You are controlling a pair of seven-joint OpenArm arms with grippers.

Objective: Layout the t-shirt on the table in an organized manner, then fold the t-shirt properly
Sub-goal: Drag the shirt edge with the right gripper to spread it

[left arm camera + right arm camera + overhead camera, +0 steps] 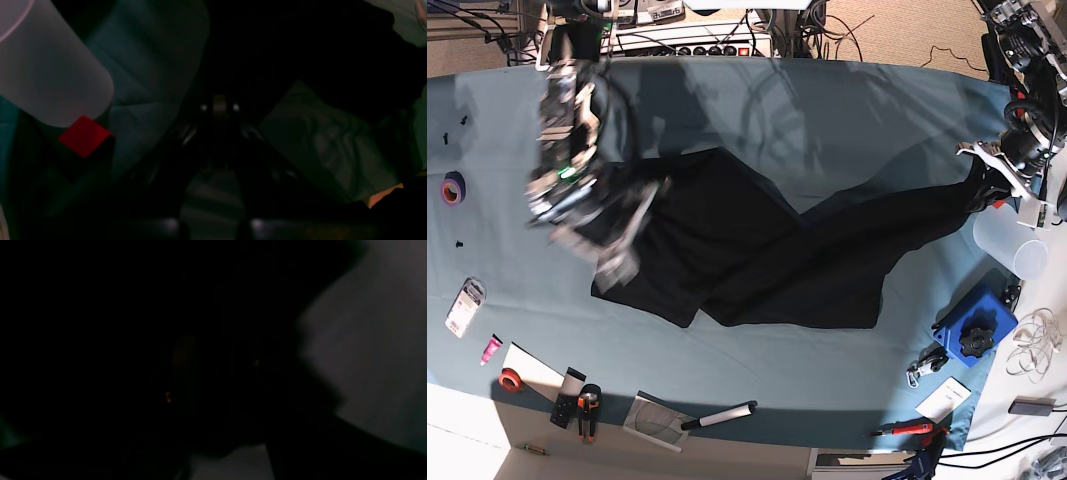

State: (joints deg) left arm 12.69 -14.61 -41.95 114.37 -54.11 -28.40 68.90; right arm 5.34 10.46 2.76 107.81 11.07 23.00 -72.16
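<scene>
The black t-shirt (757, 260) lies crumpled across the middle of the teal table (827, 100), with one long corner pulled out to the right. My left gripper (989, 190) is shut on that corner near the table's right edge. The left wrist view shows dark cloth (283, 50) over the teal cover (150, 50). My right gripper (617, 262) is a motion blur over the shirt's left edge, and its jaws cannot be made out. The right wrist view is almost all black t-shirt (133, 340), with a patch of table (373, 340) at the right.
A translucent cup (1010, 243) stands just below my left gripper, with a red block (83, 135) beside it. A blue box (975, 330) sits at the right. Tape rolls (453, 187) lie at the left edge. A marker and tools (717, 415) line the front edge.
</scene>
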